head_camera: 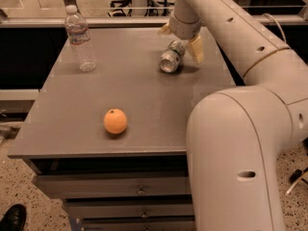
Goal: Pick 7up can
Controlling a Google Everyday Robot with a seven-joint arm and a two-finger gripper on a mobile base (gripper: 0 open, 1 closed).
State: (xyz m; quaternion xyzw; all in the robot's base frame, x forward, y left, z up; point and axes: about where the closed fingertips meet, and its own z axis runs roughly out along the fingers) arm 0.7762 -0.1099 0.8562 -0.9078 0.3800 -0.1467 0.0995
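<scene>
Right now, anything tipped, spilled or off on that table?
Only the 7up can: it lies on its side at the far right of the table, shiny end facing the camera, the open tool straddling its far end. Water bottle stands upright, orange sits near the front. No spill visible.

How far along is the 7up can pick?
Done: the approach. The gripper is down at the 7up can on the far right of the table.
In hand: the grasp. Its fingers straddle the can and look open, not clamped.
Left: close and lift. The can lies on its side on the tabletop. The orange and the water bottle stand well apart.
</scene>
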